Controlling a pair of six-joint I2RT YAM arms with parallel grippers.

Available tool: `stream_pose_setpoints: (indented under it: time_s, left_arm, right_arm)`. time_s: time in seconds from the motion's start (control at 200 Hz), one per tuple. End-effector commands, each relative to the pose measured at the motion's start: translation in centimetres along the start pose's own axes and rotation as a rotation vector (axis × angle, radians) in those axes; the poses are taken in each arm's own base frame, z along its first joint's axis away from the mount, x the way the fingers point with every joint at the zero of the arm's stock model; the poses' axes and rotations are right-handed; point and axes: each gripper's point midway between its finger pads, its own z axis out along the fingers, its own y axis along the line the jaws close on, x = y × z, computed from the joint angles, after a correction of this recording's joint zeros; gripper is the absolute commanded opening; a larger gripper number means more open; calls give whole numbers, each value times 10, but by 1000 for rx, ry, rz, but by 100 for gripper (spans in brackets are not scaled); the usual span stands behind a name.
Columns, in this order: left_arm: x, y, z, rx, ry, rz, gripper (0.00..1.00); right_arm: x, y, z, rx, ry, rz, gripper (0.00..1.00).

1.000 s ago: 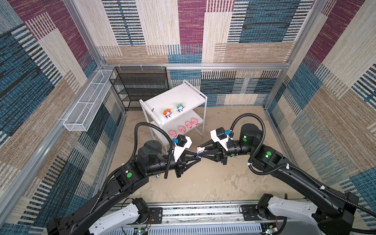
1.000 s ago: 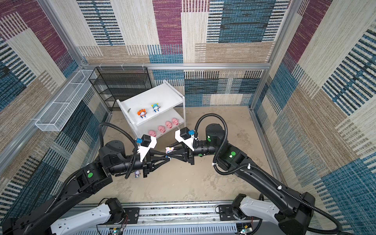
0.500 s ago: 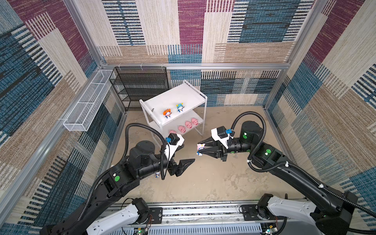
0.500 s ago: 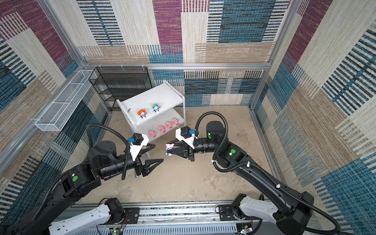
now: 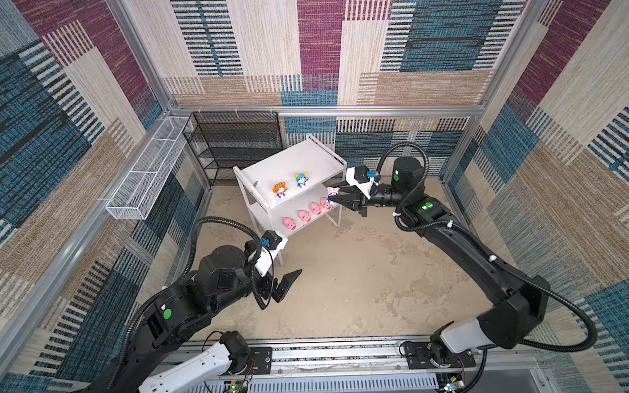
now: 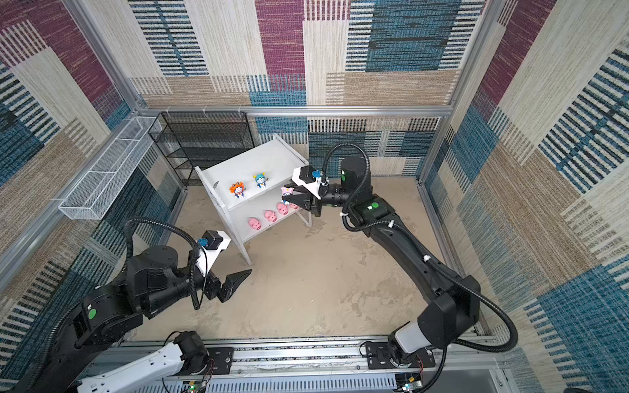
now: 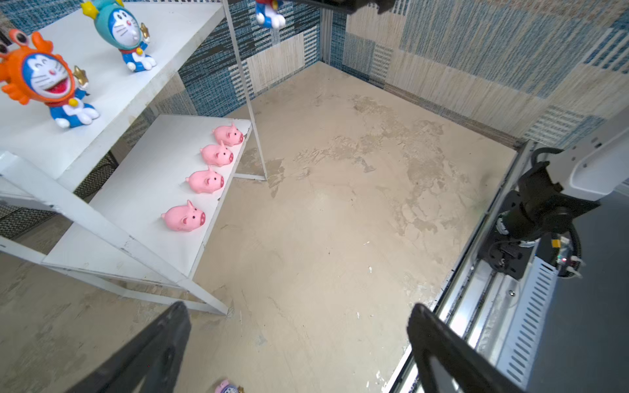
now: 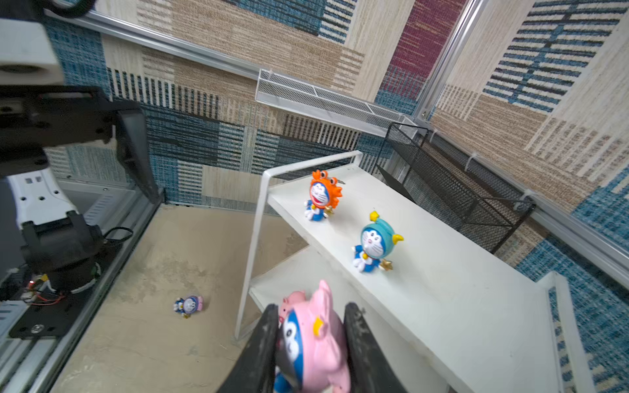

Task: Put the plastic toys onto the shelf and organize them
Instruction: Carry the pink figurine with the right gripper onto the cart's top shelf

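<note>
Moved: since a second ago my two pincers have come apart from the middle; my right pincer (image 8: 311, 308) took the pink-hood toy (image 8: 316, 340) over to the shelf (image 5: 306, 160), and my left pincer (image 7: 297, 308) let go and pulled back.
Toy in hand: the pink-hood toy, squeezed tight between my right pincer's two fingers, up beside the shelf's end, not set down yet.
Top board (image 8: 442, 289): just ahead of my right pincer; the orange-hood toy (image 8: 321, 194) and the blue-hood toy (image 8: 376, 241) stand on it, with bare room nearer me.
Lower board (image 7: 143, 190): below my right pincer; four pink pigs (image 7: 206, 180) in a row by its front edge.
Left pincer: wide open, holding nothing, well above the floor (image 7: 340, 238).
Floor: the purple-hood toy (image 8: 189, 304) lies well below my left pincer.
Done: six toys, I think.
Left: put this one down, then fetch the purple one.
</note>
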Motion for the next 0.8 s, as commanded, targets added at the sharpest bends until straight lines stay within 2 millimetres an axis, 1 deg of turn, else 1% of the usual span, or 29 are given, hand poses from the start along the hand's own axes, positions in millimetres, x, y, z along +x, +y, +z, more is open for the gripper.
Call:
stream_pose_setpoints:
  time_s: [0.0, 0.055, 0.135, 0.23, 0.326, 0.471, 0.581, 0.691, 0.796]
  left_arm:
    - [2, 9, 3, -55, 11, 37, 99]
    - [-3, 16, 2, -92, -6, 26, 99]
    - [-12, 26, -1, -150, -48, 9, 99]
    - [-24, 34, -5, -199, -93, 13, 99]
    - [-37, 36, -6, -212, -123, 38, 99]
    - [-49, 38, -2, -231, -130, 88, 99]
    - [-56, 38, 1, -232, -151, 116, 99]
    - [-61, 37, 4, -230, -161, 131, 99]
    - [-64, 35, 8, -222, -168, 144, 99]
  right_arm:
    - [5, -17, 9, -11, 21, -54, 26]
    - [12, -28, 14, -2, 38, -48, 26]
    - [15, -40, 20, 12, 55, -48, 26]
    - [17, -49, 24, 26, 59, -58, 26]
    - [17, -55, 28, 32, 61, -62, 26]
    - [20, -63, 35, 27, 70, -60, 26]
    - [23, -70, 40, 17, 69, -62, 26]
    - [31, -76, 47, 8, 93, -55, 27]
    - [35, -79, 49, 5, 97, -60, 27]
